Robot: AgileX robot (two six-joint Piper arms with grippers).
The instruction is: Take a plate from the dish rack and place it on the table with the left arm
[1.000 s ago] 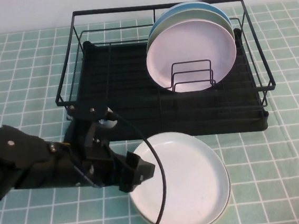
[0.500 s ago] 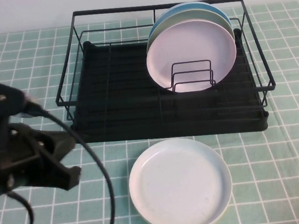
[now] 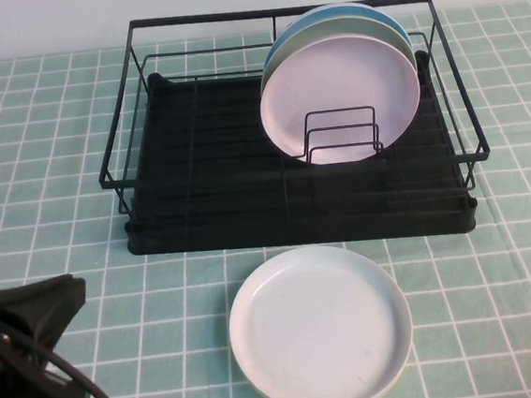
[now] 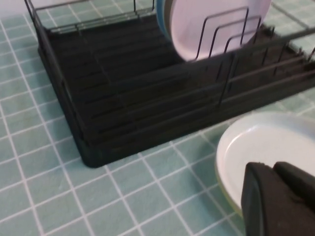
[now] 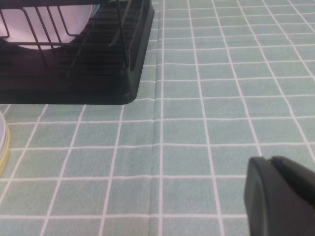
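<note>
While the plate (image 3: 320,327) lies flat on the table (image 3: 497,261) in the high view, at about 6 o'clock from the dish rack (image 3: 287,126) and just clear of its tray base, the left gripper (image 3: 31,349) sits far off at the plate's 9 o'clock, low in the near left corner, well apart from it and holding nothing; whether its jaws are parted or closed cannot be told here. A black cable (image 3: 91,394) curls down from it. Inside the rack, at its 2 o'clock side, a pale lilac plate (image 3: 338,96) stands on edge against the wire divider (image 3: 342,133), with a blue plate (image 3: 342,17) stacked upright behind it. The right gripper does not appear in this view.

In the left wrist view, the left gripper (image 4: 278,199) hangs above the table beside the plate's (image 4: 268,147) rim, its black fingers close together with no visible gap and nothing between them. The rack (image 4: 147,98) fills the space beyond, the lilac plate (image 4: 216,22) leaning behind the divider (image 4: 231,29).

In the right wrist view, the right gripper (image 5: 278,194) hovers over bare tiles (image 5: 197,123), empty, its fingers likewise together. A corner of the rack (image 5: 98,64) shows, and a thin sliver of the plate's edge (image 5: 3,142) sits at the frame border.
</note>
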